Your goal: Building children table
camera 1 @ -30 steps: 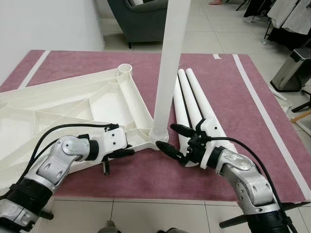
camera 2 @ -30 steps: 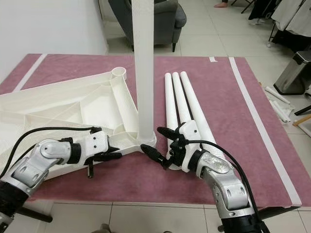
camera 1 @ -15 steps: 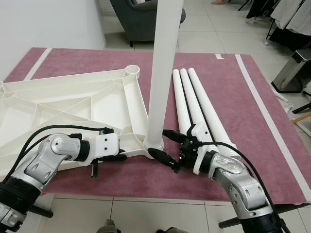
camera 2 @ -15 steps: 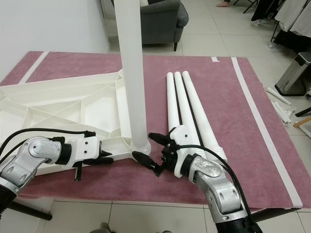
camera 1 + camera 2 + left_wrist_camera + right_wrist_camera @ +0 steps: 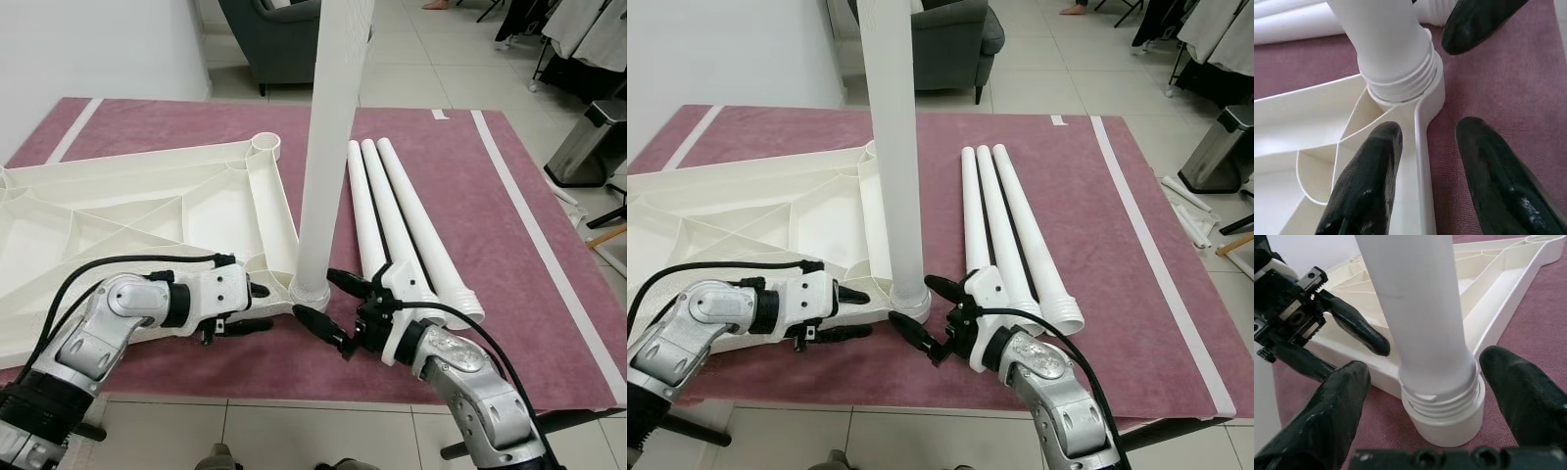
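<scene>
On a maroon rug (image 5: 509, 225), the upturned white tabletop (image 5: 127, 211) carries an upright leg (image 5: 328, 137) in its near corner socket. The left gripper (image 5: 257, 306) straddles the corner rim, open. The right gripper (image 5: 328, 299) gapes wide around the leg's base, gripping nothing.

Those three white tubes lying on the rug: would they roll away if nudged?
Probably. The three tubes are round and smooth, so a sideways push could roll them. The rug may slow them. They look stiff, likely light hollow plastic.

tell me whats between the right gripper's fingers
The upright leg, at its threaded base in the tabletop's corner socket; the right gripper is open around it, in the right wrist view.
</scene>
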Tool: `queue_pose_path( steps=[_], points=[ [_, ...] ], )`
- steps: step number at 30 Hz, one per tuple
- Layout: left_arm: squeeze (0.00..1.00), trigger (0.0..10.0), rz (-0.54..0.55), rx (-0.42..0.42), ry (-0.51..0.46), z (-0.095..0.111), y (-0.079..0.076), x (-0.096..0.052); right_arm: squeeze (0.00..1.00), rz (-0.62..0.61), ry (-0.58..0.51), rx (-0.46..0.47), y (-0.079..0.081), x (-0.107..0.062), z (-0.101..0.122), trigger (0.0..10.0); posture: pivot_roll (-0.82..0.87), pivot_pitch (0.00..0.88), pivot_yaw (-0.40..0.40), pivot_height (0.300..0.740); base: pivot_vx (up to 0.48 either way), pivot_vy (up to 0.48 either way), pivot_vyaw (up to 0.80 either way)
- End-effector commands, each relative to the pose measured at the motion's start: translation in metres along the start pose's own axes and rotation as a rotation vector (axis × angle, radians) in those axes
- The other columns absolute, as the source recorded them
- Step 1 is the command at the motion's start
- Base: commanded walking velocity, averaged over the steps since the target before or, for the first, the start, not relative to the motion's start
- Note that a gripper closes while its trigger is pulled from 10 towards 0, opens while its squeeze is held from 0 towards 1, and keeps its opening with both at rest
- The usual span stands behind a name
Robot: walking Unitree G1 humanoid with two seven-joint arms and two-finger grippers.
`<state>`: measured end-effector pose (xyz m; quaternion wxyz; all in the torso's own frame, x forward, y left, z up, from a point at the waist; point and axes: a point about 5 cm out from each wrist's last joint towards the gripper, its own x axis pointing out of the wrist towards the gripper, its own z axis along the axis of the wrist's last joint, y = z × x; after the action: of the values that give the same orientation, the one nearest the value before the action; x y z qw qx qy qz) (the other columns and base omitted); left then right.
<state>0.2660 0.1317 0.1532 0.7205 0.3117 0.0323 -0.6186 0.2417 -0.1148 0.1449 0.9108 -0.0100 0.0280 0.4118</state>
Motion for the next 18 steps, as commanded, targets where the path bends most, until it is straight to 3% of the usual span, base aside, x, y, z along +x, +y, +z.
queue_pose_path(
  steps=[1,3,5,6,12,18],
  points=[
    [0.00,10.0,0.153,-0.013,-0.022,0.003,0.006,-0.004,0.00,-0.013,-0.008,-0.007,0.001,-0.001,0.002,10.0,0.05,0.107,0.016,0.740,0.000,0.000,0.00],
    [0.00,10.0,0.194,-0.032,-0.087,0.013,0.007,-0.008,0.00,-0.053,-0.018,-0.018,-0.002,-0.001,0.004,10.0,0.05,0.105,0.014,0.740,0.000,0.000,0.00],
    [0.00,10.0,0.194,-0.032,-0.087,0.013,0.007,-0.008,0.00,-0.053,-0.018,-0.018,-0.002,-0.001,0.004,10.0,0.05,0.105,0.014,0.740,0.000,0.000,0.00],
    [0.00,10.0,0.260,-0.058,-0.147,0.023,0.009,-0.014,0.00,-0.110,-0.027,-0.034,-0.006,-0.003,0.006,10.0,0.05,0.104,0.013,0.740,0.000,0.000,0.00],
    [0.00,10.0,0.392,-0.090,-0.159,0.029,0.005,-0.026,0.00,-0.131,-0.037,-0.036,-0.003,-0.011,0.009,10.0,0.06,0.104,0.008,0.740,0.000,0.000,0.00],
    [0.00,10.0,0.476,-0.144,-0.176,0.033,0.002,-0.023,0.00,-0.109,-0.037,-0.051,0.000,-0.013,0.012,10.0,0.07,0.102,0.006,0.740,0.000,0.000,0.00]
  ],
)
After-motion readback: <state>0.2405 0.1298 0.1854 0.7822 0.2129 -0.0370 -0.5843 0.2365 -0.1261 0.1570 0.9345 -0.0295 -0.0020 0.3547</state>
